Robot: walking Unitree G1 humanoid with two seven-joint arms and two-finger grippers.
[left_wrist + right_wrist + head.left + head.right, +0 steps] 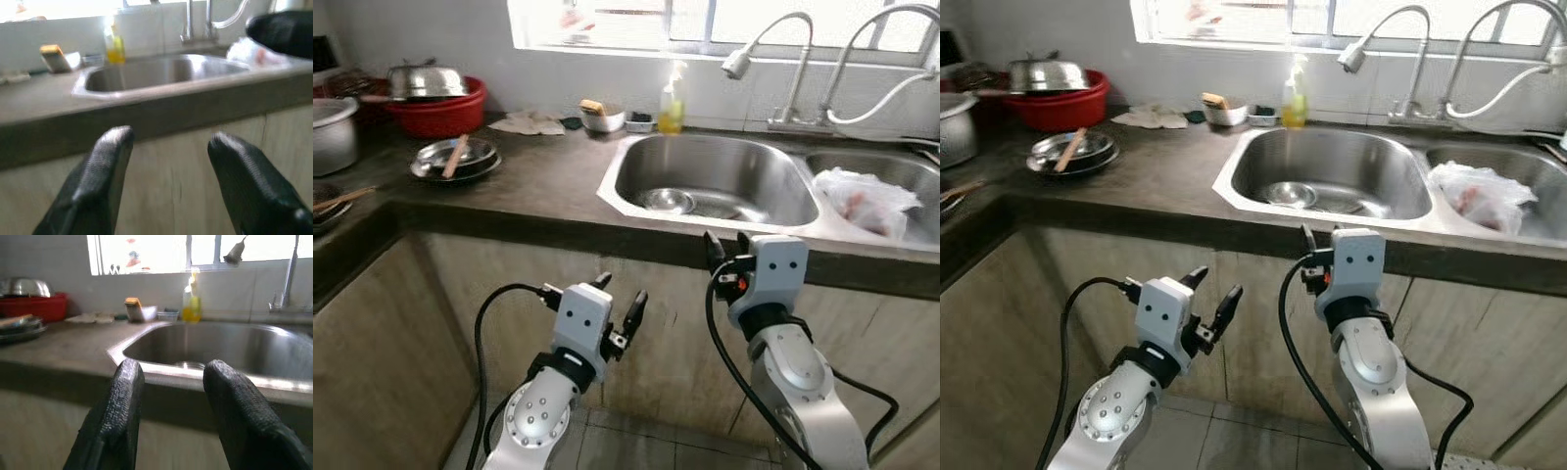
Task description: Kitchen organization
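Kitchen counter (538, 181) — dark stone top, running across the middle of the frame and turning a corner at the left edge, with pale cabinet fronts (450, 323) below.

Double steel sink (715, 181) — set into the counter, centre and right. The left basin holds a small steel bowl (668, 200); the right basin holds a crumpled plastic bag (867, 201) with something pink inside.

Two curved taps (798, 69) — upper right, behind the sink under the bright window.

Red basin (440, 110) — upper left, a steel bowl (426, 81) resting in it.

Grey pot (331, 132) — far left edge.

Stack of steel plates (455, 162) — left of centre on the counter, a wooden utensil lying across them.

White cloth (529, 122), small bowl with a sponge (602, 116) and yellow soap bottle (672, 98) — along the back edge, upper centre.

Left gripper (619, 304) — lower centre-left, below counter level in front of the cabinets, fingers spread apart, holding nothing.

Right gripper (726, 247) — lower centre-right, raised to the counter's front edge just before the left basin, fingers parted and empty.
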